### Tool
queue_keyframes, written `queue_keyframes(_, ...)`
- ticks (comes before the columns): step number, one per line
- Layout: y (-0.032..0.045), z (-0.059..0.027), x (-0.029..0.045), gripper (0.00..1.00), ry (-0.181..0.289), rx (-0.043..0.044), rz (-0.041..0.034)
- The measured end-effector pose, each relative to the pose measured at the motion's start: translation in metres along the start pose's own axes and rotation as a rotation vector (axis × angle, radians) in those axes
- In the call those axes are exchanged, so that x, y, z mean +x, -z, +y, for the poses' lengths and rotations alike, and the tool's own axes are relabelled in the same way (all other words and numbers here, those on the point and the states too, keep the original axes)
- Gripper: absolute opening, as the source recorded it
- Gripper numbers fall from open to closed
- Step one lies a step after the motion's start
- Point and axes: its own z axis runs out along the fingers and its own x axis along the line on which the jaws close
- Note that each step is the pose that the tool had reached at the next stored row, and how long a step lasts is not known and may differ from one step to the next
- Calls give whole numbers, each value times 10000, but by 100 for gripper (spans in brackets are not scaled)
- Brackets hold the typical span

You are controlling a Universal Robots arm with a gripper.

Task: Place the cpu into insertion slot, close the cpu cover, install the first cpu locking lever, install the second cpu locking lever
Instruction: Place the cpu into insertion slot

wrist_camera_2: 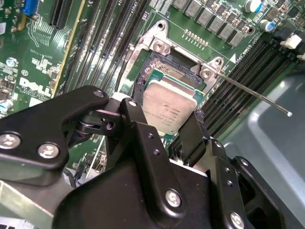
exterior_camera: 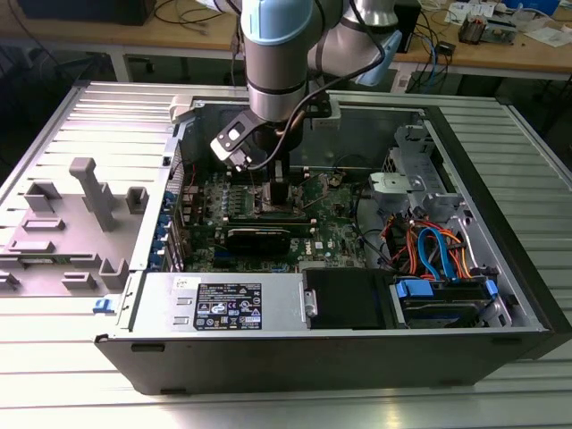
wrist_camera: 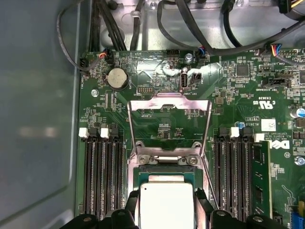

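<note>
My gripper (exterior_camera: 277,192) reaches down into the open computer case over the green motherboard. It is shut on the cpu (wrist_camera_2: 169,106), a flat silvery square chip with one black finger (wrist_camera_2: 136,121) on each side. The cpu (wrist_camera: 167,205) hangs just over, or rests in, the insertion slot (wrist_camera_2: 164,62), whose silver rim (wrist_camera: 132,174) borders it. The cpu cover (wrist_camera: 169,98), a thin silver frame with a big window, stands swung open past the slot. A thin locking lever (wrist_camera_2: 252,93) sticks out unlatched beside the socket.
Long black memory slots (wrist_camera: 102,176) flank the socket on both sides, one holding a module (wrist_camera: 262,176). Black cables (wrist_camera: 190,28) run along the case wall. Drive cage with coloured cables (exterior_camera: 433,250) sits at the exterior view's right, a grey fixture tray (exterior_camera: 71,223) at its left.
</note>
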Motion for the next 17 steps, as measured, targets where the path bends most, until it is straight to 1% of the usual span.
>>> queue_keyframes(4, -66, -6, -4, 55, -1, 1, -2)
queue_keyframes(17, -135, -16, -13, 55, -105, -4, -20)
